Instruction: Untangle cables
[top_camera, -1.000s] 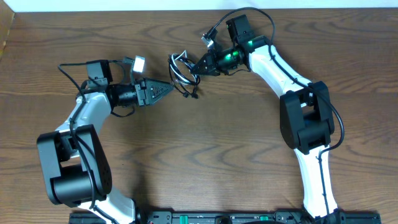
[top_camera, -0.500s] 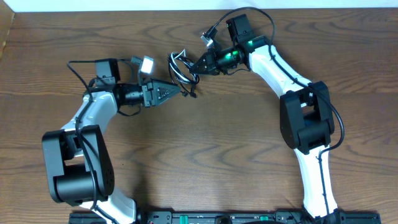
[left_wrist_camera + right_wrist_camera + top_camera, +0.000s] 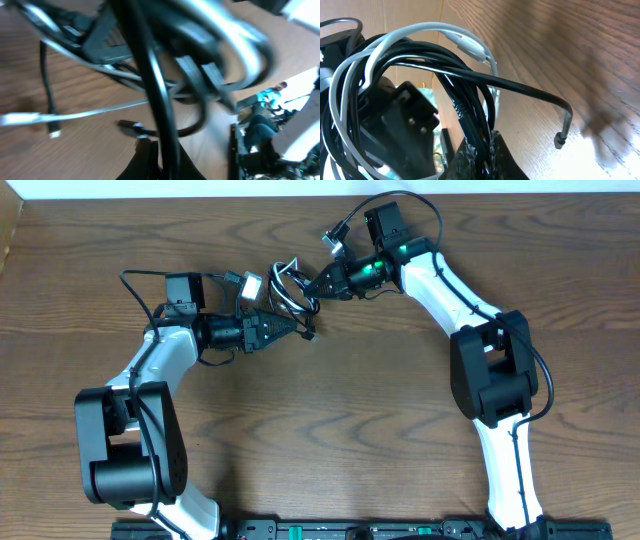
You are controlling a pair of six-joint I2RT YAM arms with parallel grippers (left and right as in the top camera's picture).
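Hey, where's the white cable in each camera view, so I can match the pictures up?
Overhead: the white cable loops in the small tangle at top centre.
Left wrist: the white cable runs as a thin pale line from the left edge to the centre.
Right wrist: the white cable arches across the upper left.
Shared landmark: the black cable tangled with it.

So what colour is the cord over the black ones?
White cord; best in right wrist view.

Bright even light, soft shadows on the table (image 3: 330, 440); cables (image 3: 150, 75) blurred in left wrist view (sharper in right)
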